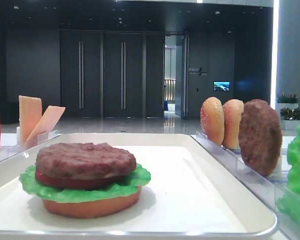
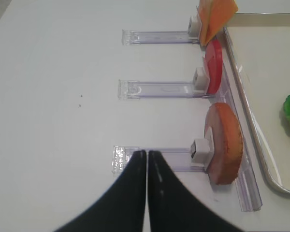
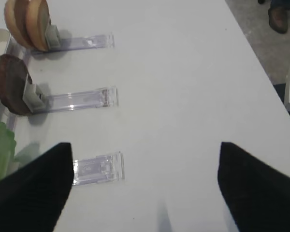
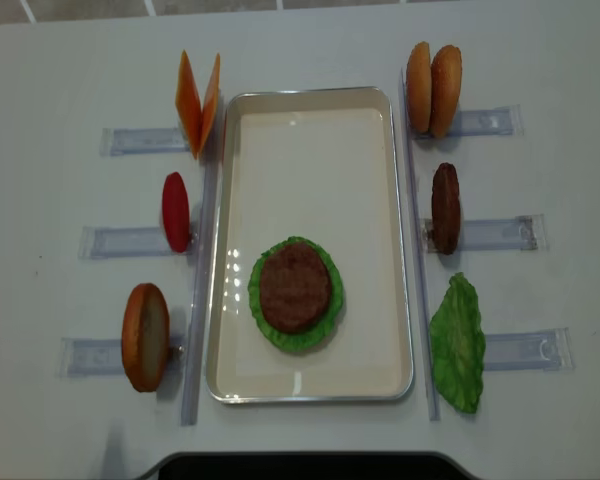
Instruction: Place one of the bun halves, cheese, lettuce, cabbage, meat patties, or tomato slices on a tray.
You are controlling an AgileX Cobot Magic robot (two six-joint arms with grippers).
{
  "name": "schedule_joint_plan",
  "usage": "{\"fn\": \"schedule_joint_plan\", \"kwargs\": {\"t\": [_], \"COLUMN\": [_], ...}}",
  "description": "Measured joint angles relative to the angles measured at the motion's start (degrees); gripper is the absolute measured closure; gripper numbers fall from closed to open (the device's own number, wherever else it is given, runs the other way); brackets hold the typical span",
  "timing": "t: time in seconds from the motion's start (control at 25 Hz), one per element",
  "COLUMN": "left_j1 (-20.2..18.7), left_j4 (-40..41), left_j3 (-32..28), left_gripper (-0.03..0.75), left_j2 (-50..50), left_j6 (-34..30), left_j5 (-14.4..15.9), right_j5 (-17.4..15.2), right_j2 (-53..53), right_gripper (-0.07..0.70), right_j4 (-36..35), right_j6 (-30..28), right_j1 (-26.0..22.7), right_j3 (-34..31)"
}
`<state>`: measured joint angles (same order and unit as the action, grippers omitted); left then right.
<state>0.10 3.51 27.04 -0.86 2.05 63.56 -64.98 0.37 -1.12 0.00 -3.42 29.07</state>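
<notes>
On the large white rectangular tray with its low raised rim [image 4: 310, 120] sits a half-built burger: a rough, dark-brown round meat patty [image 4: 294, 285] on top, a flat red tomato slice [image 1: 65, 181] just under it, then a frilly bright green lettuce leaf [image 4: 280, 335] spreading past the patty's edge, and a flat orange-brown bun base [image 1: 92, 206] at the bottom, all toward the near end of the tray. Along the tray's left side, clear plastic racks [image 4: 130, 141] hold two thin pale-orange cheese squares [image 4: 198, 102] leaning apart in a V, a second red tomato disc [image 4: 176, 211] standing on edge, and a round orange-tan bun half [image 4: 145, 336] on edge. Along the right side stand two speckled orange-tan bun halves [image 4: 432, 75] pressed together, a second dark-brown patty [image 4: 445, 207] upright in its rack, and a loose green lettuce leaf [image 4: 458, 343] lying against the last rack. My left claw [image 2: 147, 159] hangs over the white tabletop [image 4: 70, 60] just outside the rack with the bun half, its two black fingers [image 2: 130, 193] pressed together with nothing between them. My right claw [image 3: 145, 159] hangs above the bare table beside the racks on the right, its black fingers [image 3: 34, 188] spread wide and holding nothing.
</notes>
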Motion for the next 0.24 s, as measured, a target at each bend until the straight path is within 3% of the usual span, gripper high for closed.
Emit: {"fn": "schedule_joint_plan", "kwargs": {"t": [0.24], "left_j1": [0.0], "left_j4": [0.0], "left_j3": [0.0], "left_gripper": [0.716], "left_j2": [0.0], "left_j6": [0.0], "left_j5": [0.0], "right_j5": [0.0], "right_j2": [-0.83], "right_gripper": [0.054], "right_j4": [0.02], "right_j6": [0.0], "right_j1": [0.0], "right_j3": [0.0]}}
